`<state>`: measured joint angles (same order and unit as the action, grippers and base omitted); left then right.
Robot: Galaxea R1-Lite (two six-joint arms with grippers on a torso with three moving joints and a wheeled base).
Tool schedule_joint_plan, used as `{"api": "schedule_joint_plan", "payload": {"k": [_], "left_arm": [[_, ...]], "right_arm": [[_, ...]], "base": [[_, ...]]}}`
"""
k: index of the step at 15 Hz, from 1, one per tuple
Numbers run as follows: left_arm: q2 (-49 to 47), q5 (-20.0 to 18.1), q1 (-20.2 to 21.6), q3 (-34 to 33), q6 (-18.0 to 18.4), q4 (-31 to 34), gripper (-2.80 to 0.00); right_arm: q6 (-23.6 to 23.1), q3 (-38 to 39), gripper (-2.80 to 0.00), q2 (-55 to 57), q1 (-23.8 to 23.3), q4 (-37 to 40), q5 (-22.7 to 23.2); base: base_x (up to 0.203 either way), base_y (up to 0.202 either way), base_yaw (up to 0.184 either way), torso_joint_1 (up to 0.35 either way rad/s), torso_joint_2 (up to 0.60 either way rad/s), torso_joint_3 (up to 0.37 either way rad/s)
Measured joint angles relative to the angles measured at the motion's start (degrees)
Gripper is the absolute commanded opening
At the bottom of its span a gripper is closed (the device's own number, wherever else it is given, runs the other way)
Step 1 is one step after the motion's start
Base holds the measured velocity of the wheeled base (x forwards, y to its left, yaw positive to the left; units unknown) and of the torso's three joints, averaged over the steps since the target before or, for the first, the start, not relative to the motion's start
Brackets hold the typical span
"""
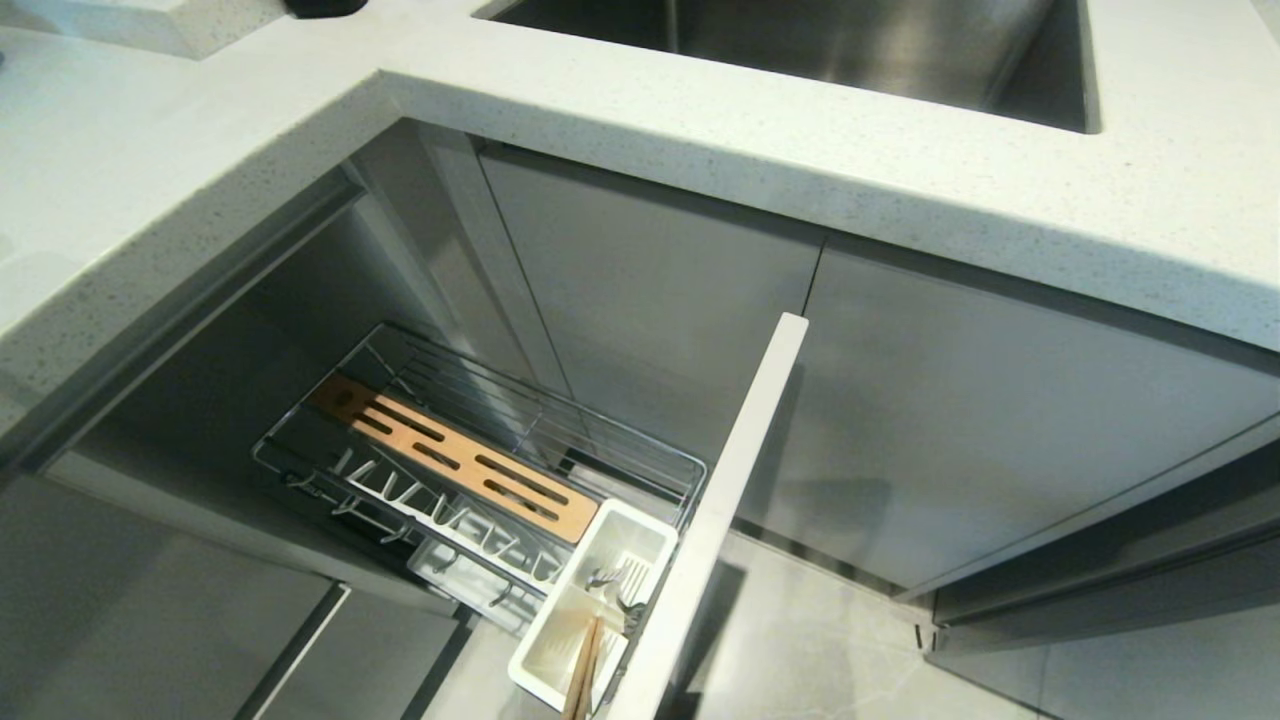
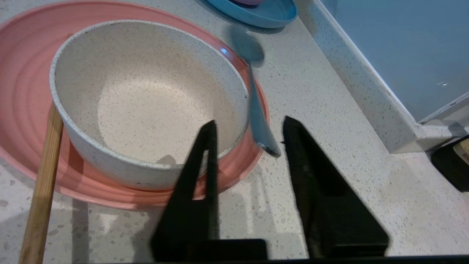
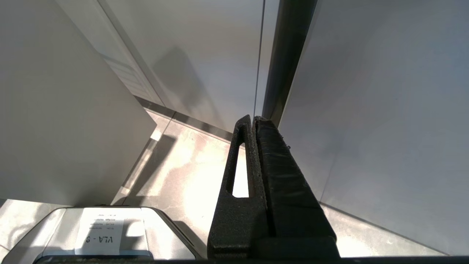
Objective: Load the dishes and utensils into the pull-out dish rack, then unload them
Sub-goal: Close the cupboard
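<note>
Metal spoon (image 2: 256, 106) lies on the plate rim beside the white bowl (image 2: 146, 102), which sits in the pink plate (image 2: 22, 91) on the counter (image 2: 329, 110). Handle tip lies between the released fingers of the left claw (image 2: 249, 124); long axis runs 12 to 6 o'clock. Right claw (image 3: 253, 119) hangs clenched, empty, near the floor.

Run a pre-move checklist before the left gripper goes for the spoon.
1. Left gripper open: ok.
2. Spoon handle end between the fingers, lying on the pink plate rim: ok.
3. White bowl close beside the spoon, one finger over its rim: not ok.
4. Dish rack pulled out: ok.
5. Utensil caddy has room beside the chopsticks: ok.
6. Right gripper shut, parked by the cabinets: ok.
</note>
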<state>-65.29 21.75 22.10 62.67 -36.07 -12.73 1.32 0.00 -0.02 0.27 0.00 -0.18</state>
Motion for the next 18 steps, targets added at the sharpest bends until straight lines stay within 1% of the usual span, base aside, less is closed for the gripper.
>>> {"api": "schedule_joint_plan", "payload": {"k": [8, 9, 12, 15, 16, 18], "left_arm": [[0.4, 0.2, 1.5, 1.6, 0.5, -0.7, 0.0], [0.5, 0.2, 1.7, 2.4, 0.8, -0.7, -2.8], [1.2, 0.1, 1.7, 6.3, 3.7, -0.6, -2.8], [1.5, -0.5, 0.8, 13.0, 4.5, 0.2, -2.8], [1.4, -1.0, -0.5, 16.7, 4.7, 1.5, -2.8], [0.7, -1.2, -5.4, 25.5, 4.6, 7.3, -2.8]], "right_arm": [[0.0, 0.0, -2.8, 0.0, 0.0, 0.0, 0.0], [0.0, 0.0, -2.8, 0.0, 0.0, 0.0, 0.0], [0.0, 0.0, -2.8, 0.0, 0.0, 0.0, 0.0], [0.0, 0.0, -2.8, 0.0, 0.0, 0.0, 0.0], [0.0, 0.0, -2.8, 0.0, 0.0, 0.0, 0.0], [0.0, 0.0, -2.8, 0.0, 0.0, 0.0, 0.0]], "base": [[0.0, 0.0, 0.0, 0.0, 0.0, 0.0], [0.0, 0.0, 0.0, 0.0, 0.0, 0.0], [0.0, 0.0, 0.0, 0.0, 0.0, 0.0], [0.0, 0.0, 0.0, 0.0, 0.0, 0.0], [0.0, 0.0, 0.0, 0.0, 0.0, 0.0], [0.0, 0.0, 0.0, 0.0, 0.0, 0.0]]}}
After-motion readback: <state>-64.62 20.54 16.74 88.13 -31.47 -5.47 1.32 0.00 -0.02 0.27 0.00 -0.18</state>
